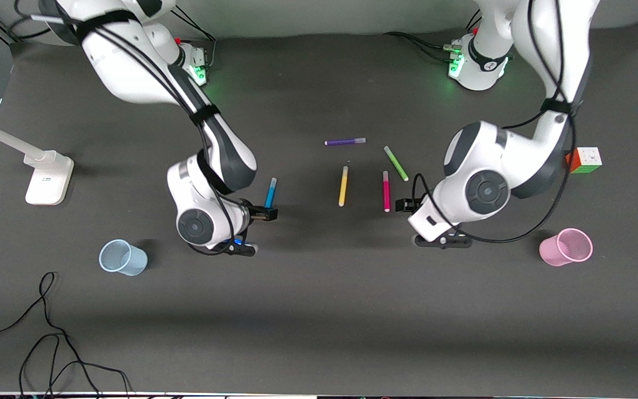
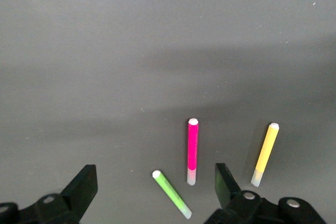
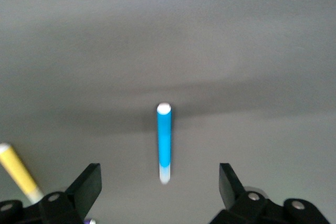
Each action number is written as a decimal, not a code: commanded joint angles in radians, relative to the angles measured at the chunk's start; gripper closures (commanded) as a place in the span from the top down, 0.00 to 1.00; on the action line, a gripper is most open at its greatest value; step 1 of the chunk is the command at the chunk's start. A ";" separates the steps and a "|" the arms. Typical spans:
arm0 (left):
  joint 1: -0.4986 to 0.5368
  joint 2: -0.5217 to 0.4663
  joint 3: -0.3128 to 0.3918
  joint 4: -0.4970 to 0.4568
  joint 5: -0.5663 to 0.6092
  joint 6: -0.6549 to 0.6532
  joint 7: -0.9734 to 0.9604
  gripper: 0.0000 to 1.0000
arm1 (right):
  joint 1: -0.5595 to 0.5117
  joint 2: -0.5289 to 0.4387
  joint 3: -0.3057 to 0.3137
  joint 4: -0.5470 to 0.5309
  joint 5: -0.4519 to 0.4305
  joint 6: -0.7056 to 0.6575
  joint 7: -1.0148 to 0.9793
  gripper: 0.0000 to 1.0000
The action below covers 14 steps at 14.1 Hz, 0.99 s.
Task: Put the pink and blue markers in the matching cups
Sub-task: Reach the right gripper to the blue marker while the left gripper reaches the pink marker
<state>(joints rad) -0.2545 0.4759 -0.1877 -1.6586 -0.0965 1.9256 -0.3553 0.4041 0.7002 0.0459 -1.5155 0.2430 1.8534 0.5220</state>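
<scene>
A: Dark grey matting covers the table (image 1: 319,310), bare along the edge nearest the front camera. What are the arms doing?

B: The right gripper (image 3: 160,190) hangs with its jaws spread wide and empty. The blue marker (image 3: 164,142) lies flat on the mat, centred in line with the gap between the fingers (image 3: 86,184), touching neither. The left gripper (image 2: 155,192) is likewise wide open and empty; the pink marker (image 2: 192,150) lies flat, lined up nearer one finger (image 2: 227,182), untouched.

A: And the cups?

B: The pale blue cup (image 1: 122,257) stands near the right gripper, toward the right arm's end. The pink cup (image 1: 567,246) stands upright near the left gripper, toward the left arm's end.

A: Anything crowding the jaws?

B: A green marker (image 2: 171,193) lies between the left fingers, just beside the pink one. A yellow marker (image 2: 264,153) lies outside them.
</scene>
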 commanded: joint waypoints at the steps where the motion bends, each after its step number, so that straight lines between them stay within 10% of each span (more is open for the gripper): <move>1: -0.045 0.035 0.011 -0.030 -0.011 0.053 -0.031 1.00 | 0.002 0.050 -0.006 0.032 0.042 0.019 0.006 0.98; 9: -0.126 0.024 0.010 -0.337 -0.009 0.502 -0.133 1.00 | 0.010 0.096 -0.006 -0.008 0.079 0.113 0.006 0.87; 14: -0.152 0.026 0.008 -0.418 -0.009 0.605 -0.132 0.85 | 0.012 0.096 -0.005 -0.052 0.079 0.147 0.006 0.62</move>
<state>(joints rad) -0.3756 0.5295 -0.1886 -2.0362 -0.0988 2.4963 -0.4728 0.4073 0.8015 0.0452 -1.5466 0.2974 1.9685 0.5220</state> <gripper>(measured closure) 0.040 0.264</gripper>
